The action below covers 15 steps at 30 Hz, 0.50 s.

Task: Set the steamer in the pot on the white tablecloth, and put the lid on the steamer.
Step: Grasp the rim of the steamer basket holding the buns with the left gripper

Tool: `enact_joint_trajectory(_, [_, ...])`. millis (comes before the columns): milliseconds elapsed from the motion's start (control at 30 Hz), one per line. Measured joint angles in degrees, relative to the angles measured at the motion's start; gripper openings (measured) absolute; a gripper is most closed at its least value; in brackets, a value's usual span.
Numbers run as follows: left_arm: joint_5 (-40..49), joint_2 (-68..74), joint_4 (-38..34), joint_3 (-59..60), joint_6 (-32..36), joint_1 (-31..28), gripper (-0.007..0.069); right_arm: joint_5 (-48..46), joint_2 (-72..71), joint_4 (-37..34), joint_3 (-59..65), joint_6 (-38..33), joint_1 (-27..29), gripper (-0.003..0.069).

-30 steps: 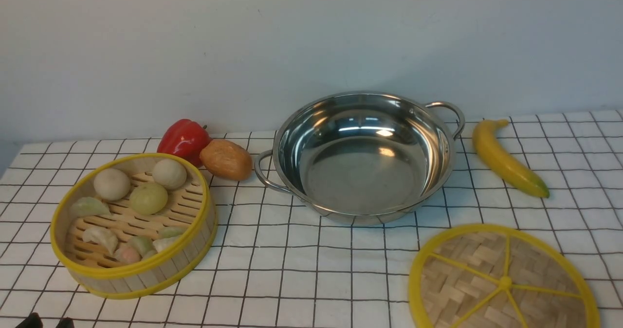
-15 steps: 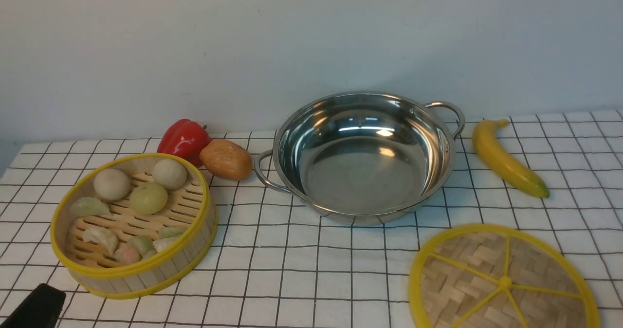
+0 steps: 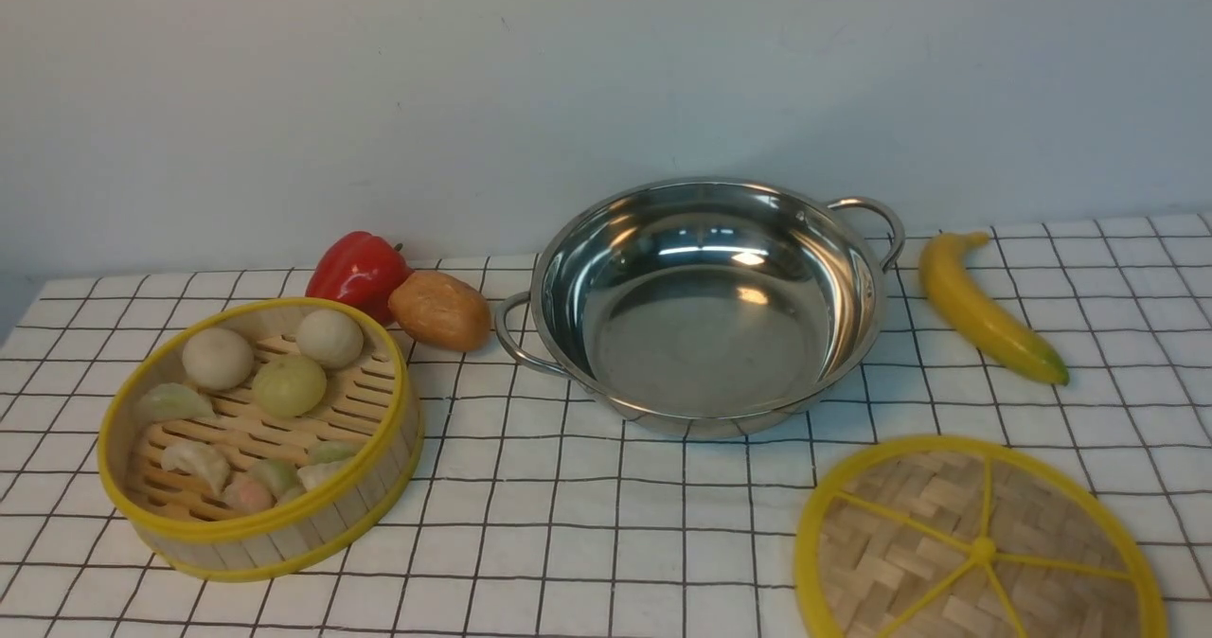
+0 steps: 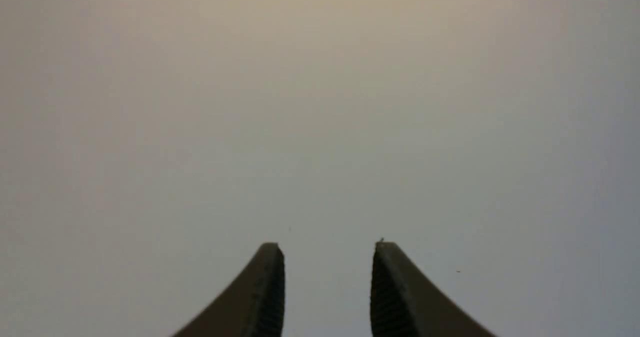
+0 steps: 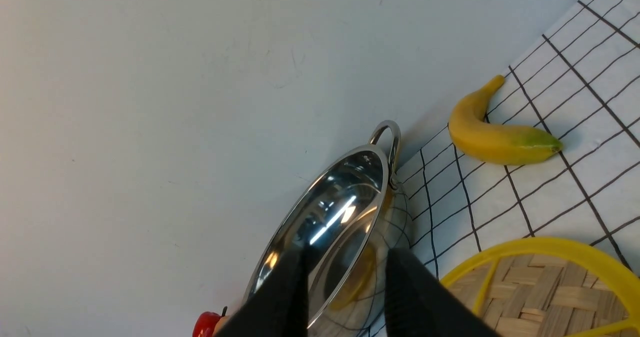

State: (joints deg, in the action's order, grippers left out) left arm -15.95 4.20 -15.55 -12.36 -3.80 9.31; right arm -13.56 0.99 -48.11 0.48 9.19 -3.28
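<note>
Jaws stand parted and empty on both the left gripper [image 4: 328, 247] and right gripper [image 5: 345, 253]. You find the steamer [image 3: 312, 524] on the white tablecloth [image 3: 606, 524] at left, apart from the empty pot [image 3: 705, 345]; the lid [image 3: 980, 543] lies flat at front right, probably so that each arm serves its own side.

No text, label, brand or number can be read anywhere.

Cropped at five o'clock by the lower edge: lid [image 3: 980, 548]. Partly hidden behind bread roll [image 3: 440, 310]: red pepper [image 3: 352, 267].
</note>
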Motion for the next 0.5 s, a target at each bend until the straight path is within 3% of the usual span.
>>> enact_joint_trajectory(167, [6.5, 9.7, -7.5, -12.1, 19.2, 0.0, 0.0243, 0.2, 0.0, 0.0, 0.0, 0.0, 0.0, 0.0240])
enact_joint_trajectory(200, [7.1, 10.2, -8.4, -13.1, 19.9, 0.0, 0.0243, 0.2, 0.0, 0.0, 0.0, 0.0, 0.0, 0.0240])
enact_joint_trajectory(233, [9.0, 14.0, -11.7, -16.5, 26.0, -0.2, 0.0243, 0.2, 0.0, 0.0, 0.0, 0.0, 0.0, 0.0240])
enact_joint_trajectory(300, [10.2, 17.4, -14.0, -19.3, 29.6, -0.7, 0.0243, 0.3, 0.0, 0.0, 0.0, 0.0, 0.0, 0.0240])
enact_joint_trajectory(400, [13.2, 25.5, -20.9, -25.0, 39.1, -3.8, 0.0243, 0.4, 0.0, 0.0, 0.0, 0.0, 0.0, 0.0240])
enact_joint_trajectory(500, [18.0, 36.7, -27.2, -31.1, 47.1, -13.0, 0.0243, 0.4, 0.0, 0.0, 0.0, 0.0, 0.0, 0.0240])
